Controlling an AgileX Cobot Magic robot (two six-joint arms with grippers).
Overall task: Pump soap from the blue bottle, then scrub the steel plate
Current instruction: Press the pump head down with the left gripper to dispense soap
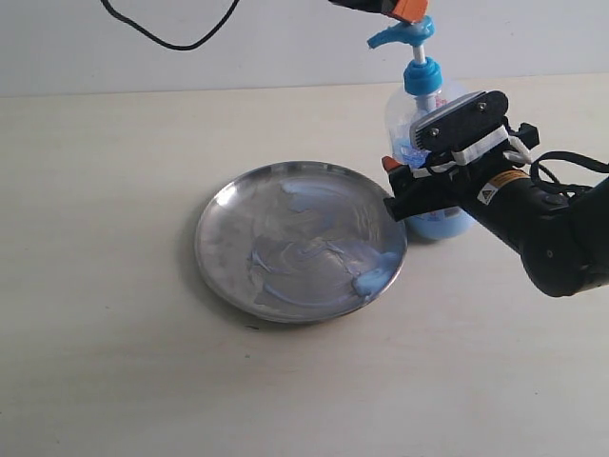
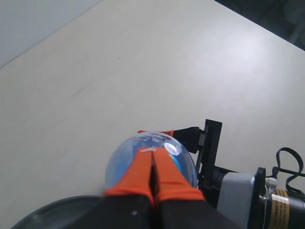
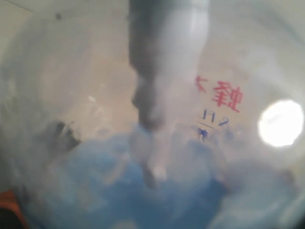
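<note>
Looking closely, you have your right gripper clamped on the bottle, which stands just beside the plate, soap smeared across it. Your left gripper, fingers pressed together, hangs over the pump head. Red characters on the bottle are too blurred to read.

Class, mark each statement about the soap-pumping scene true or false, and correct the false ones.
1. The blue bottle stands upright beside the steel plate, not on it. True.
2. The steel plate is clean. False: it has pale bluish smears, and a blob of soap lies near the rim closest to the bottle.
3. The left pincer has its orange fingers spread wide. False: they are pressed together, above the pump head.
4. The right pincer is around the bottle's body. True.
</note>
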